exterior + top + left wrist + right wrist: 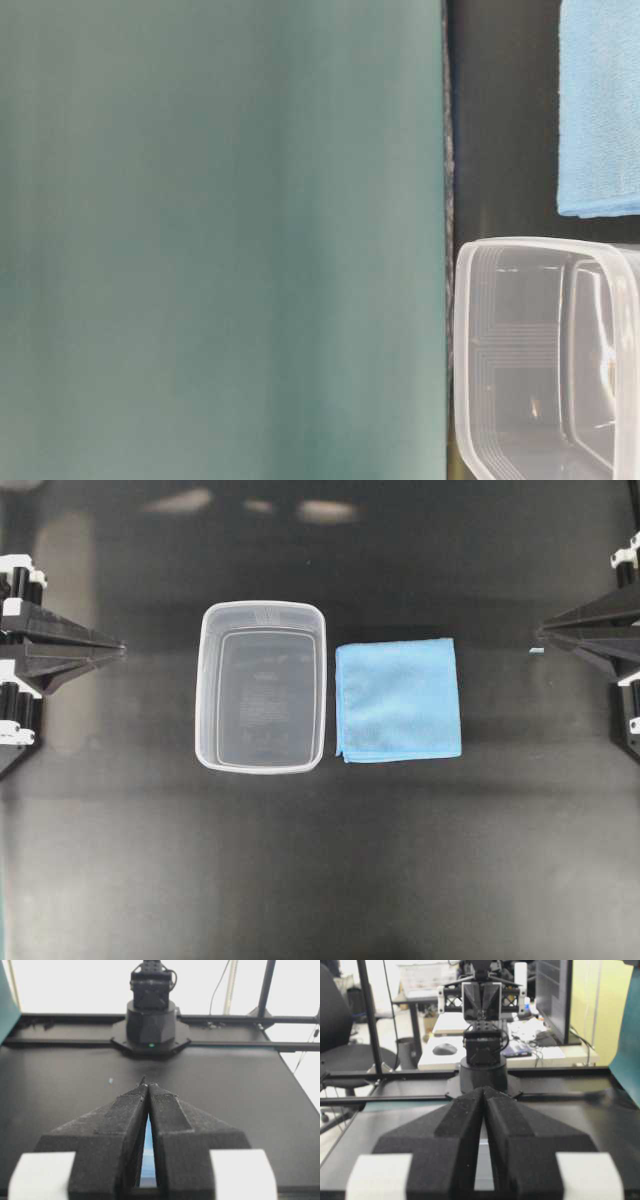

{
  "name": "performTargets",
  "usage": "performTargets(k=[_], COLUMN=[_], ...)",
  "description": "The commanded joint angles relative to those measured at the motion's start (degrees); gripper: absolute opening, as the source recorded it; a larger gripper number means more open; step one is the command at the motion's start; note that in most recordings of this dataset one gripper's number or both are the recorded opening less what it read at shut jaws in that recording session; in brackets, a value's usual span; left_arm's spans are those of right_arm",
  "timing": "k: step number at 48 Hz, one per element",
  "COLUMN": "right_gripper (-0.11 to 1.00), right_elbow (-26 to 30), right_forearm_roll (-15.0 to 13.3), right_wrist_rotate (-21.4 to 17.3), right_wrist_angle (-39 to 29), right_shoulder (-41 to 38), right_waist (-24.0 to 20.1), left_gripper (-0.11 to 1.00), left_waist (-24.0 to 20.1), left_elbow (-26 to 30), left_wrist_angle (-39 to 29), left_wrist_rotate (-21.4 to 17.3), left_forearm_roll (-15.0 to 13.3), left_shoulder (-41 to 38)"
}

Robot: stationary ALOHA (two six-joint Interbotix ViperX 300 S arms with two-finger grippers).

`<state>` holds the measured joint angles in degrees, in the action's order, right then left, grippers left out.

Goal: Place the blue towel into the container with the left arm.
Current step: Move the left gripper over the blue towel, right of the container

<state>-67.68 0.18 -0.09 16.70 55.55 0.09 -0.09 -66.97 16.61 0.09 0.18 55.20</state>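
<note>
Left gripper at tabletop's left edge, fingers pressed together, holding nothing. Right gripper at right edge, likewise closed and bare. Blue towel flat mid-tabletop, just beside container, toward right edge. Both well apart from grippers.

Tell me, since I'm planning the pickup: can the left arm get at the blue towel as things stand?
Probably yes. The towel lies flat and uncovered, but the tub stands between it and the shut left gripper, so the arm would likely have to reach over the tub.
</note>
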Motion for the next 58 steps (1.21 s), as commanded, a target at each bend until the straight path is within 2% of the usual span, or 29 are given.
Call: performTargets(k=[1,4,8,19,28,31,38,41,43,46,50,58], right_gripper=[0.01,0.06,0.0,0.0,0.03,0.12,0.55,0.72,0.79,0.79,0.74,0.73], right_elbow=[1.1,1.1,1.0,0.9,0.6,0.5,0.2,0.2,0.2,0.1,0.1,0.1], right_forearm_roll=[0.3,0.4,0.4,0.9,0.9,0.8,0.9,0.8,0.8,0.8,0.8,0.8], right_wrist_rotate=[-0.4,-0.4,-0.4,-0.4,-1.2,-2.5,-5.9,-6.1,-5.9,-5.9,-6.0,-6.0], right_wrist_angle=[0.4,-0.3,-0.9,-3.2,-6.7,-8.3,-11.9,-13.6,-14.6,-15.6,-16.2,-16.0], right_shoulder=[-0.4,-0.3,-0.2,1.2,3.6,4.7,6.2,6.7,6.9,7.4,8.1,10.0], right_waist=[-0.2,-0.2,-0.2,1.6,2.5,2.5,2.5,2.5,2.5,2.5,2.5,2.5], left_gripper=[0.06,0.01,0.0,0.0,0.0,0.0,0.0,0.0,0.0,0.01,0.11,0.6], left_waist=[-0.4,-0.6,-0.7,-0.8,-0.6,-0.4,-0.7,-0.8,-1.0,-1.3,-1.8,-2.7], left_elbow=[4.4,6.9,10.6,22.1,30.7,33.5,40.4,43.3,45.3,46.9,49.0,54.7], left_wrist_angle=[-3.4,-7.6,-13.3,-32.7,-39.6,-40.3,-42.5,-43.3,-43.9,-44.0,-44.0,-44.6], left_wrist_rotate=[1.1,1.8,2.2,1.7,1.3,1.3,1.3,1.1,1.1,0.9,0.4,0.3], left_forearm_roll=[2.3,2.3,2.3,2.4,2.3,2.4,2.4,2.4,2.4,2.4,2.4,2.4], left_shoulder=[-2.1,-3.7,-6.2,-17.4,-27.2,-30.4,-37.5,-40.2,-42.1,-44.2,-46.9,-54.3])
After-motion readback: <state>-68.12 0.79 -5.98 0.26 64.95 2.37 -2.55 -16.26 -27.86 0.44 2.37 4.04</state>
